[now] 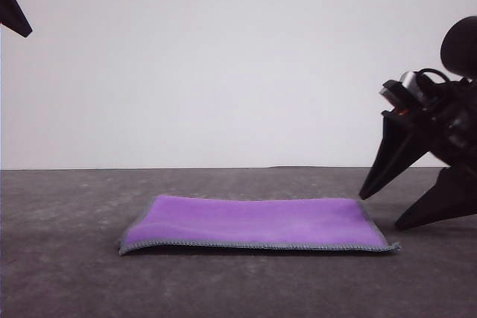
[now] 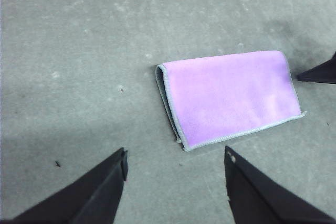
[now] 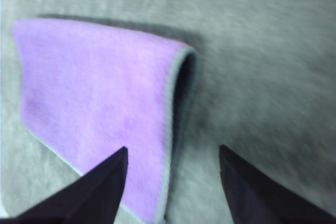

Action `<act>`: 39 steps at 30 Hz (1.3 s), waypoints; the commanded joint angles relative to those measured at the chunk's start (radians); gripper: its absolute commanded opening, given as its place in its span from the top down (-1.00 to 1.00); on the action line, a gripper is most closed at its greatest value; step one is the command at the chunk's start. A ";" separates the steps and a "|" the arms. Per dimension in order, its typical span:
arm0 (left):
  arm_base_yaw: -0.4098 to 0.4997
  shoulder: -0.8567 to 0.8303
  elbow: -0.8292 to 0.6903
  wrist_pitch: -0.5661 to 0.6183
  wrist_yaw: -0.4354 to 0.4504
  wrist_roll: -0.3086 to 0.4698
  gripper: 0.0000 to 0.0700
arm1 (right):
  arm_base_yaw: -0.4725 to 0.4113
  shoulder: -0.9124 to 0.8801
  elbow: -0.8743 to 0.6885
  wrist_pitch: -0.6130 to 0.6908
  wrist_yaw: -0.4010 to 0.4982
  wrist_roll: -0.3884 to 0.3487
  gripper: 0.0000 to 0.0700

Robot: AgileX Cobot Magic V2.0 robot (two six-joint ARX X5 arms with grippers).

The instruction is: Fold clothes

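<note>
Grey mottled table (image 1: pixel 67 273) bears the folded cloth (image 1: pixel 257 223), purple face up, edging stitched. Left gripper (image 2: pixel 176 163) and right gripper (image 3: pixel 173 161) both gape, empty; the wrist views show doubled layers.

Purple cloth (image 1: pixel 257 223) with pale grey edging, seemingly speckled grey table (image 1: pixel 67 273)

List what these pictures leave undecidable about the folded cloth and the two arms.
- Purple cloth: inner face hidden by the fold, every view.
- Left gripper: front view's edge cuts off all but a dark tip.
- Right gripper: arm cut by front view's right edge.
- Right wrist view: blurred; stitching unreadable.
</note>
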 commanded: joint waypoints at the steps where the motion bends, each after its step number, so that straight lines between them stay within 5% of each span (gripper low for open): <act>1: -0.003 0.005 0.010 0.004 -0.002 -0.002 -0.01 | 0.008 0.028 0.005 0.016 -0.006 -0.009 0.00; 18: -0.003 0.004 0.010 0.004 -0.001 -0.014 -0.01 | 0.128 0.086 0.006 0.143 -0.012 0.094 0.04; 27: -0.003 0.004 0.010 0.004 -0.001 -0.025 -0.01 | 0.096 0.086 0.006 0.139 0.002 0.124 0.88; 39: -0.003 0.004 0.010 0.004 -0.001 -0.022 -0.01 | 0.123 0.081 0.083 0.101 -0.043 0.131 0.99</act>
